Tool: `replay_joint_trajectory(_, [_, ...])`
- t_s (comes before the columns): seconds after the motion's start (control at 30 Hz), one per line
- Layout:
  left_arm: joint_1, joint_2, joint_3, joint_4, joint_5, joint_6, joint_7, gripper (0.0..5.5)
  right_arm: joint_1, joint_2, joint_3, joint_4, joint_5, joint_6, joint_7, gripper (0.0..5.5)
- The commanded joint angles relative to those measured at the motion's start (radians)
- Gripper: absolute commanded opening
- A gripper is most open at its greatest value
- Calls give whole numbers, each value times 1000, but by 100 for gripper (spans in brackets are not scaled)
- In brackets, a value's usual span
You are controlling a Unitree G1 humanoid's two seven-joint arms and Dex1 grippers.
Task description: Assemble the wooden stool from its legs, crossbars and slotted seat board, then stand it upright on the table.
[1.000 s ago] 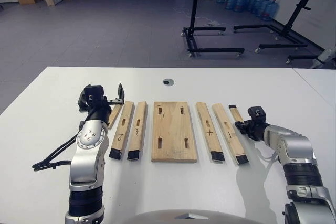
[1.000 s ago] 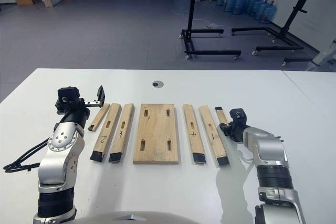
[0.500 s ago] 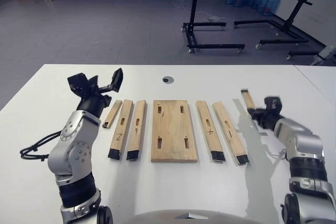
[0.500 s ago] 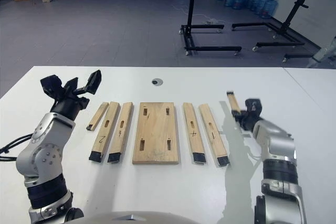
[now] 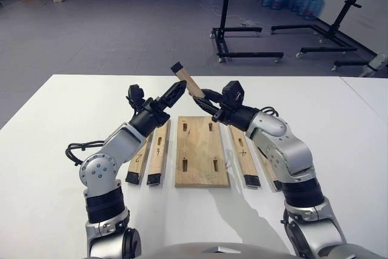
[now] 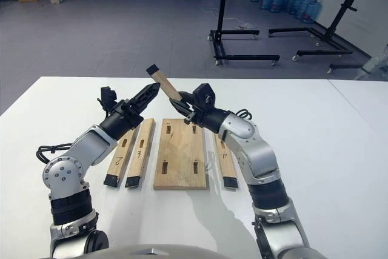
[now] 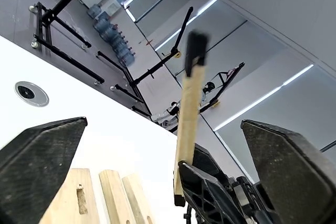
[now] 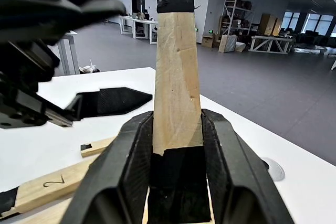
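White table point(image 5: 339, 150) with the slotted seat board point(image 5: 201, 150) lying flat at centre and legs point(image 5: 159, 150) laid flat along both long sides. The right gripper point(image 5: 205, 97) is clamped on the lower end of 1 short crossbar point(image 5: 186, 80), held tilted in the air above the board's far edge. The left gripper point(image 5: 157, 89) is spread wide and empty, just beside the crossbar without touching it.
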Motion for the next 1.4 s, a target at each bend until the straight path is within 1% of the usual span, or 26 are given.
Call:
replay_joint_trajectory(0.03, [-2,7,-12,19,-34,-9,16,540,26,-7,45,-38,12,0,43,128])
replay_joint_trajectory(0.17, [-12,14,6,26,-102,-33,19,540,55,-14,77,-41,0,-3,59,128])
replay_joint_trajectory(0.37, [-13,37,5,28,-186,-56,51,540,53,-11,76,-27,-4,2,48,128])
replay_joint_trajectory(0.63, [-2,59,-29,38,-243,-72,73,413,51,-3,79,-33,3,11,52,128])
replay_joint_trajectory(0.77, [-6,73,-37,47,-257,-85,79,363,56,-2,83,-36,1,12,52,128])
replay_joint_trajectory(0.97, [-3,87,-48,47,-270,-97,87,267,61,-3,85,-36,-1,11,51,128])
replay_joint_trajectory(1.0, [-1,88,-51,46,-271,-98,88,260,60,-2,85,-36,-1,12,51,128])
replay_joint_trajectory(1.03, [2,89,-55,44,-271,-100,90,238,60,0,85,-37,0,13,50,128])
replay_joint_trajectory(1.4, [10,113,-91,50,-270,-101,93,90,61,11,88,-46,3,21,43,128])
